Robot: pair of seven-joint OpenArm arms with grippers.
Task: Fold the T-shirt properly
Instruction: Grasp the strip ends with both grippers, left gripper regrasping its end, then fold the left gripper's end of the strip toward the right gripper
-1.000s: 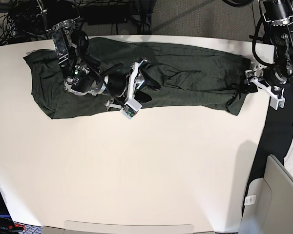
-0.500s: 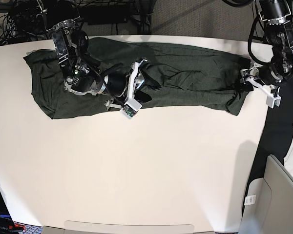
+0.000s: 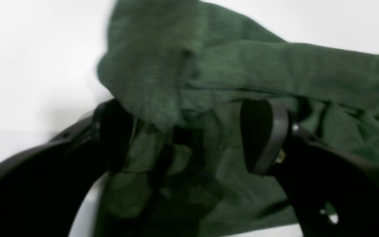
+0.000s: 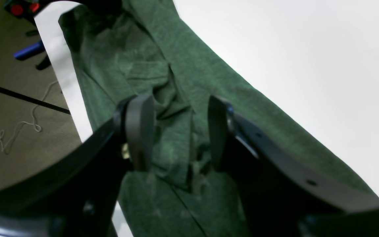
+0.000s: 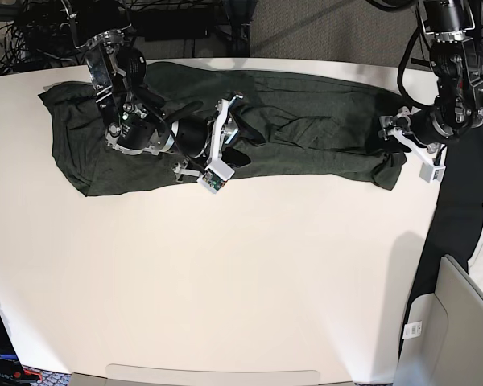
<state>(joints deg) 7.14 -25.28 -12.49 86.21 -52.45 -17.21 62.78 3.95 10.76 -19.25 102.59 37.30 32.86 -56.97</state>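
The dark green T-shirt (image 5: 306, 121) lies as a long band across the far side of the white table (image 5: 225, 273). My right gripper (image 5: 243, 138) hovers well above its middle. In the right wrist view that gripper (image 4: 179, 131) stands open, its fingers above a raised wrinkle of the T-shirt (image 4: 192, 75). My left gripper (image 5: 389, 135) is at the shirt's bunched right end. In the left wrist view it (image 3: 189, 138) is wide open, with rumpled T-shirt (image 3: 275, 65) fabric lying between and over the fingers.
The table's right edge runs just beyond my left gripper. A grey container (image 5: 459, 322) stands off the table at lower right. Cables (image 5: 32, 24) crowd the floor behind the far left corner.
My left gripper has moved left from the table's edge onto the shirt's right end, pushing the fabric up a little. The right arm has barely shifted.
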